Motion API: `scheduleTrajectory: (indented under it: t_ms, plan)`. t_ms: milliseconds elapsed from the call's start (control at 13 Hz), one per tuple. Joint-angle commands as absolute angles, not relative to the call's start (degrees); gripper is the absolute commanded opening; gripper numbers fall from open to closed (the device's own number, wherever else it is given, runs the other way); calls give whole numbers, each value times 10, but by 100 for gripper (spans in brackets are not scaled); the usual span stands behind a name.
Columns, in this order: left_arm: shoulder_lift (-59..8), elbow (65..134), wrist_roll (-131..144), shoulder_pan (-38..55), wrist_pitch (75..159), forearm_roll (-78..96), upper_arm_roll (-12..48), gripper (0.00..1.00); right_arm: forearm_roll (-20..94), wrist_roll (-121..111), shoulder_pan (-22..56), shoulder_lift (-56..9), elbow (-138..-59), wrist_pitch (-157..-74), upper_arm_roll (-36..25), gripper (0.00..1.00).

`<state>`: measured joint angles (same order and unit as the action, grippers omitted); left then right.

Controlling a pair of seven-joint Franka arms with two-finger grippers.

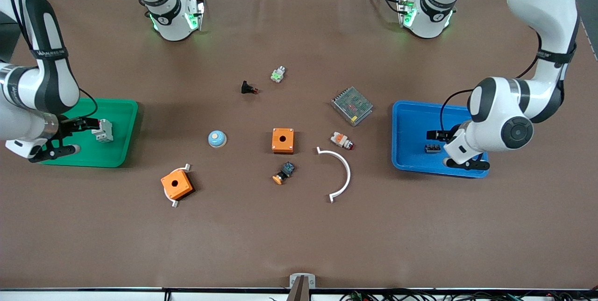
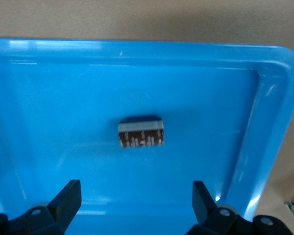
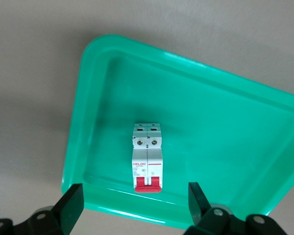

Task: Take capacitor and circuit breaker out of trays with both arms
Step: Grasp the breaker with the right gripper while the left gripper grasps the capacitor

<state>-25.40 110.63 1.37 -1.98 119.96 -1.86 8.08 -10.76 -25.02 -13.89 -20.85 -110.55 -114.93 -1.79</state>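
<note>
Neither part is out yet. The breaker (image 1: 103, 131) lies in the green tray (image 1: 119, 151), at nine o'clock from the table's middle; the right gripper (image 1: 74, 135) hangs over it, jaws spread around nothing. The capacitor (image 1: 432, 148) lies in the blue tray (image 1: 411, 137), at three o'clock, under the left gripper (image 1: 451, 146), likewise spread wide and empty. Both grasps and lifts seem still ahead. Count: two trays, two orange boxes (image 1: 282, 140), one breaker, one capacitor.
</note>
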Motion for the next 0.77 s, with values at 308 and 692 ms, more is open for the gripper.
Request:
scheduleTrajectory:
  t_ms: [308,692]
  plan:
    - [-307,1107,18,-17,1273,-54,82,100,-132,-252,-168,-265,-1101,-1167,-13,95]
    - [-311,1107,18,-18,1276,-54,82,79,-154,-252,-178,-291,-1109,-1191,-13,59]
